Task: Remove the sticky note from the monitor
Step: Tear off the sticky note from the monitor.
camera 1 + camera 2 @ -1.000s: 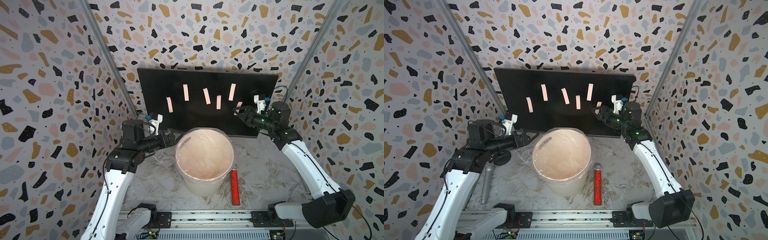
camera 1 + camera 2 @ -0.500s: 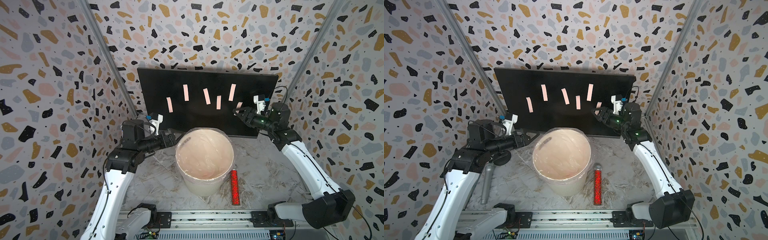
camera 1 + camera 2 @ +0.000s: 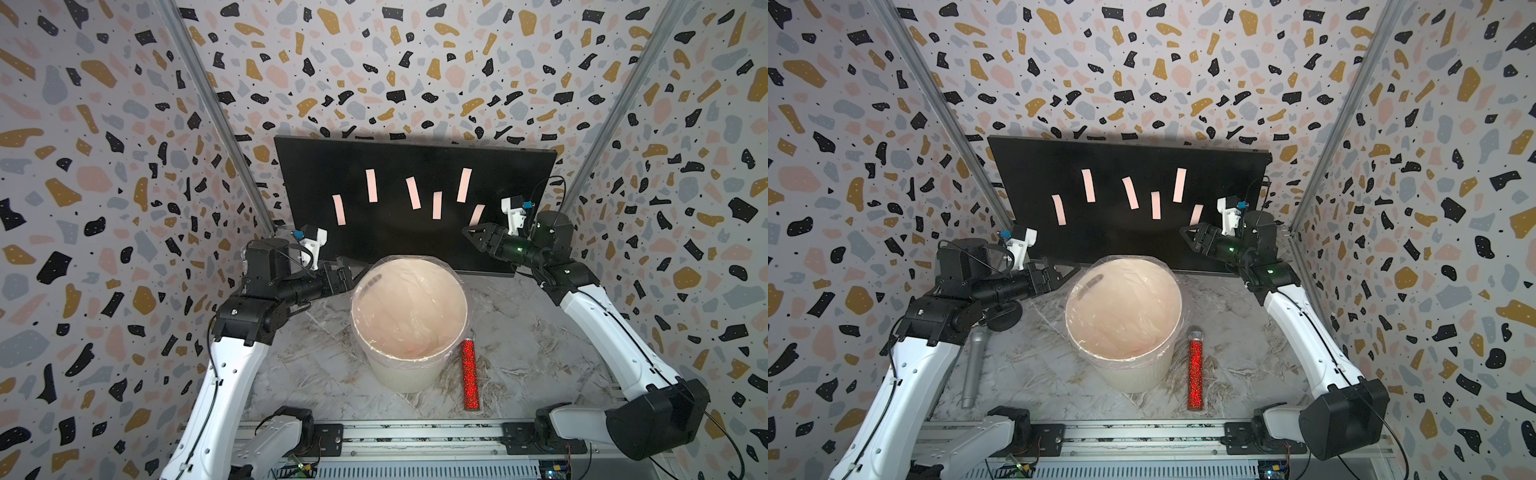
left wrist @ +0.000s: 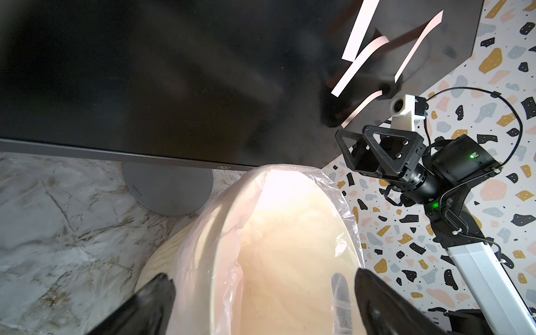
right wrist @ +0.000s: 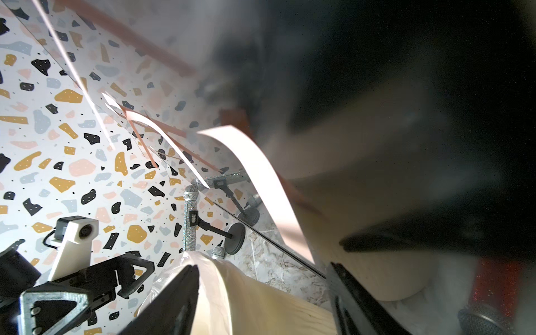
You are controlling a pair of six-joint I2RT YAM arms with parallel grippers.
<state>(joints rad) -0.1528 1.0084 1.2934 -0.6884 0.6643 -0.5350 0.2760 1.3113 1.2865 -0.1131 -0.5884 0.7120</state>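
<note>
The black monitor (image 3: 316, 174) stands at the back with several pale pink sticky notes on its screen. The lowest, rightmost sticky note (image 3: 477, 214) (image 3: 1196, 214) curls off the glass; its loose end (image 5: 261, 174) hangs just ahead of my right gripper (image 3: 469, 232) (image 5: 262, 265). That gripper is open with nothing between its fingers, and the note end lies close to the finger (image 5: 348, 290) nearer the screen. My left gripper (image 3: 347, 270) (image 4: 261, 275) is wide open and empty over the bin's left rim.
A white bin (image 3: 407, 376) lined with clear plastic stands in the middle, in front of the monitor's grey foot (image 4: 168, 188). A red glitter microphone (image 3: 469, 374) lies to the bin's right. A silver microphone (image 3: 973, 361) and a black round stand (image 3: 1005, 320) lie on the left.
My right gripper has sunk slightly, a little away from the rightmost sticky note. The left arm has not moved.
</note>
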